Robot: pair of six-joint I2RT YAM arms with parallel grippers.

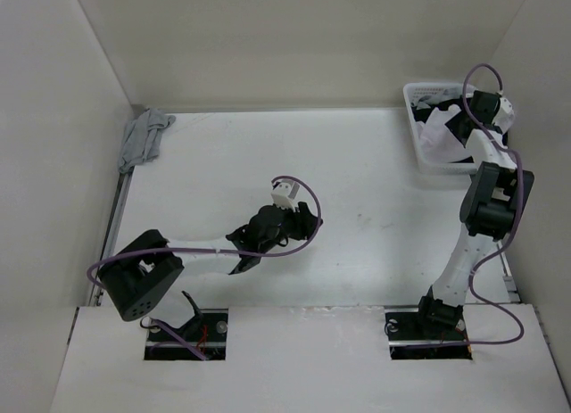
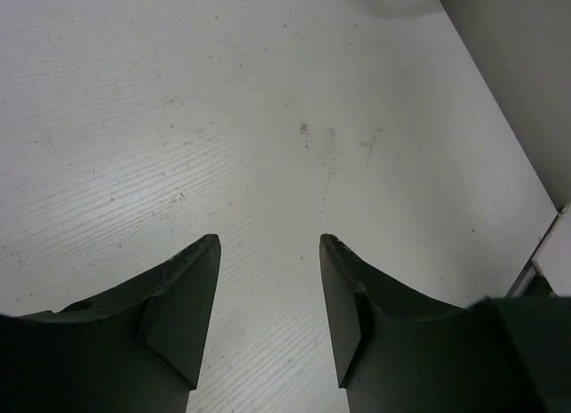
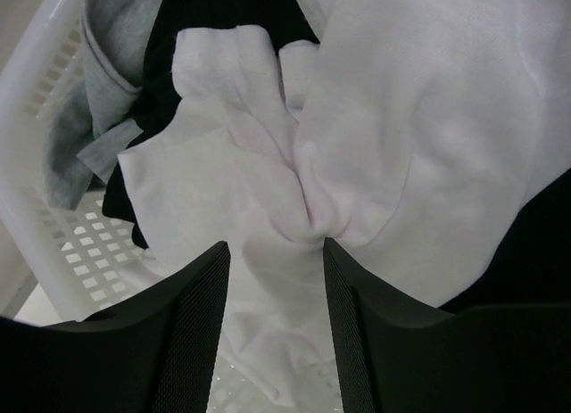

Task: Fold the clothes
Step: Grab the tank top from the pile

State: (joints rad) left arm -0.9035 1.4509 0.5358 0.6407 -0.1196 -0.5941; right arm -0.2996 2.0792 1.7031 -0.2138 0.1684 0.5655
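At 2 o'clock of table (image 1: 357,163) | white tank top (image 3: 401,136) is bunched in basket (image 3: 85,243), beside grey garment (image 3: 107,92) & black garments (image 3: 223,20) | R gripper (image 3: 274,245) jaws half-spread astride puckered fold, not seen clamped | L gripper (image 2: 269,239) half-open, empty, at ctr | step: pick-up; next: fold to be pinched, top lifted clear w/o neighbours

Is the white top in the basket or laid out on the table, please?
In: the white top lies crumpled in the basket among black garments, right gripper open around a bunched fold.
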